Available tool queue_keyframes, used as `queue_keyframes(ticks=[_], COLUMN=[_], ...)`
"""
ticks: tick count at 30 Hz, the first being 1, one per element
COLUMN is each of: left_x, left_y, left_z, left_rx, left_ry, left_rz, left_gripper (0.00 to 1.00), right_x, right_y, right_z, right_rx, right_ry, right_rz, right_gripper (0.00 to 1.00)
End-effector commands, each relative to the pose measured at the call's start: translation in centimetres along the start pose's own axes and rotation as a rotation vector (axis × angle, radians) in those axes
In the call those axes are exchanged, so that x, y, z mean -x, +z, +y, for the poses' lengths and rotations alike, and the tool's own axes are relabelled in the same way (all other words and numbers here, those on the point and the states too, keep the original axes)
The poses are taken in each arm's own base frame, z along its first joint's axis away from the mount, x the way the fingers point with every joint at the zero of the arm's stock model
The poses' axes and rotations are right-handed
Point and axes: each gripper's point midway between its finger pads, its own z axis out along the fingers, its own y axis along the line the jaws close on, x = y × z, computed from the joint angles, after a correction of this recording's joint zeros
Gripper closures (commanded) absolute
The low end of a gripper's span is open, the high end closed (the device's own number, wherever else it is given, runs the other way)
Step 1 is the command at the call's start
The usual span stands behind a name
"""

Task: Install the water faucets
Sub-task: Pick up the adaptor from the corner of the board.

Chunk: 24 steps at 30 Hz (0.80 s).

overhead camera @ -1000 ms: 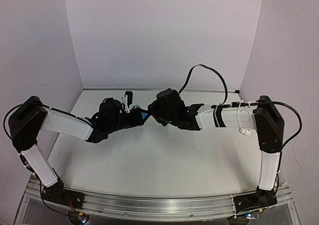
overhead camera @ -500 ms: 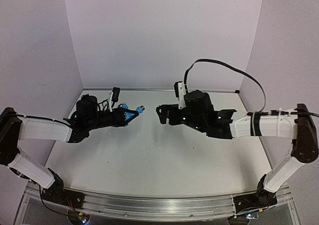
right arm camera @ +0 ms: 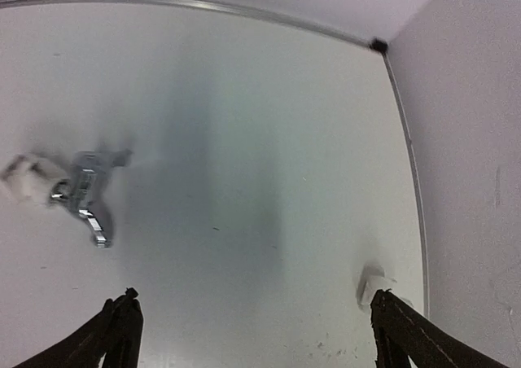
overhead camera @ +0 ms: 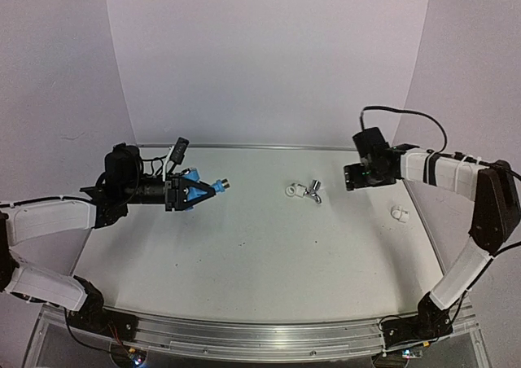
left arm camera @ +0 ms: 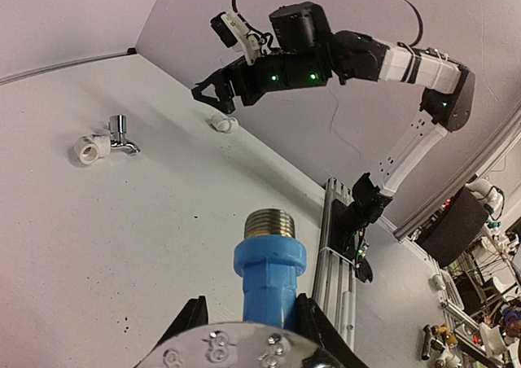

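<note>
The white table (overhead camera: pixel 269 254) filled the lower half of the top view, bounded by pale walls at the back and sides. The left arm (overhead camera: pixel 49 220) reached in from the left edge of that view, its black wrist pointing toward the centre. The right arm (overhead camera: pixel 444 171) bent in from the right edge, with its wrist in the upper right part of the table area.

The left gripper (overhead camera: pixel 205 191) was clamped on the blue faucet (overhead camera: pixel 213 188), held above the table left of centre. In the left wrist view the blue faucet (left arm camera: pixel 270 262) stood up between the two fingers at the bottom centre of the frame, its threaded metal end uppermost and pointing away from the gripper.

The right gripper (overhead camera: pixel 350 177) held nothing, its jaws spread wide. In the right wrist view its fingertips (right arm camera: pixel 118 327) showed only at the bottom corners, far apart, with bare table between them.

The silver faucet (overhead camera: pixel 313 191) lay on the table just right of centre in the top view, near the right gripper but apart from it. A white fitting (overhead camera: pixel 291 191) lay touching its left side. A second white fitting (overhead camera: pixel 400 214) lay alone near the table's right edge, below the right wrist in that view.
</note>
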Motion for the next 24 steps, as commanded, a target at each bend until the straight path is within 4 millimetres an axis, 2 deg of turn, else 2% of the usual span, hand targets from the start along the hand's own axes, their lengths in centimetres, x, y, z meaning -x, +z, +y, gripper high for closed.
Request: queue_keyframes(ticks=[1, 2, 3, 4, 6, 9, 13, 16, 20, 24], left_x=[4.3, 5.2, 5.6, 5.8, 7.5, 8.6, 8.7, 8.7, 8.4, 7.6], left_y=[-0.6, -0.8, -0.9, -1.2, -1.6, -2.3, -2.8, -3.1, -3.8, -3.9], left_z=[-1.9, -1.8, -1.6, -1.4, -1.5, -2.1, -2.7, -3.0, -3.8, -3.5], left_rx=[0.046, 0.081, 0.114, 0.147, 0.204, 0.228, 0.235, 0.235, 0.226, 0.233], left_ry=[0.145, 0.161, 0.168, 0.177, 0.21, 0.249, 0.317, 0.333, 0.352, 0.345], left_rz=[0.014, 0.024, 0.045, 0.07, 0.074, 0.076, 0.071, 0.065, 0.058, 0.07], left_gripper=[1.0, 1.0, 1.0, 1.0, 1.0, 1.0, 1.0, 1.0, 1.0, 1.0], right_x=[-5.6, -6.1, -6.5, -6.8, -7.7, -8.5, -8.1, -8.7, -9.5, -9.9], right_y=[1.8, 2.4, 2.9, 3.2, 4.1, 5.2, 7.1, 8.2, 9.3, 10.7], right_z=[-6.5, -7.5, -9.0, -9.7, -12.5, -14.2, -13.7, -14.5, -14.3, -14.9], right_rx=[0.165, 0.216, 0.231, 0.228, 0.118, 0.059, 0.11, 0.036, -0.01, -0.069], right_ry=[0.4, 0.465, 0.509, 0.515, 0.513, 0.49, 0.355, 0.299, 0.282, 0.284], right_rz=[0.31, 0.34, 0.353, 0.359, 0.361, 0.375, 0.389, 0.491, 0.564, 0.59], right_gripper=[0.02, 0.02, 0.02, 0.02, 0.02, 0.03, 0.1, 0.21, 0.25, 0.27])
